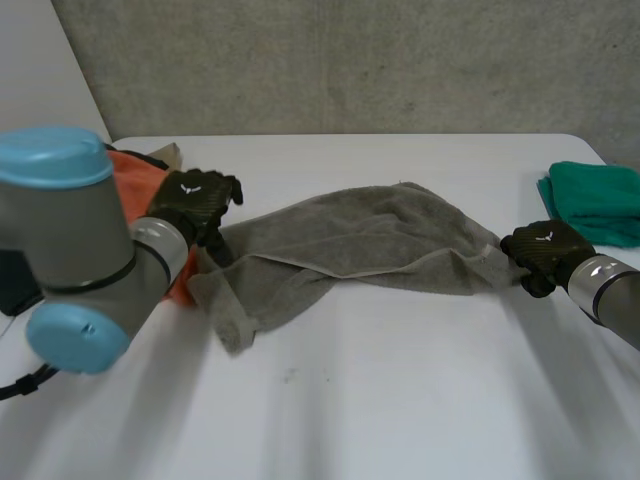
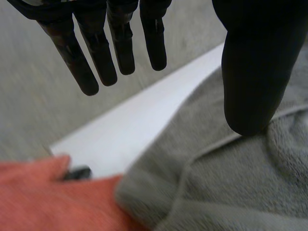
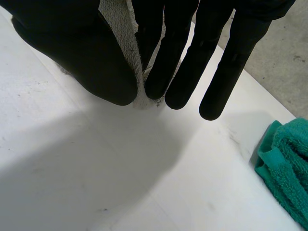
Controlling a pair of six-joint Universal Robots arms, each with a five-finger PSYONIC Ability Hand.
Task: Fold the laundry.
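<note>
Spanning the middle of the white desk (image 1: pixel 380 400), a crumpled grey towel (image 1: pixel 360 245) lies with one end trailing toward the near edge. At its right corner the right hand (image 1: pixel 545 252) pinches the hem between thumb and straight fingers (image 3: pixel 180 72). The left hand (image 1: pixel 195 200) sits at the towel's left end, its fingers (image 2: pixel 96 57) straight and apart, gripping nothing. Beside it lies an orange cloth (image 1: pixel 135 175); a green towel (image 1: pixel 598 200) rests near the far right corner.

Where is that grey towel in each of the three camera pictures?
Head view: the grey towel lies crumpled mid-table, running from the left hand to the right hand.
Left wrist view: below the left hand's thumb, beside the orange cloth.
Right wrist view: pinched between the right hand's thumb and fingers.
Shared landmark: the white table.
</note>
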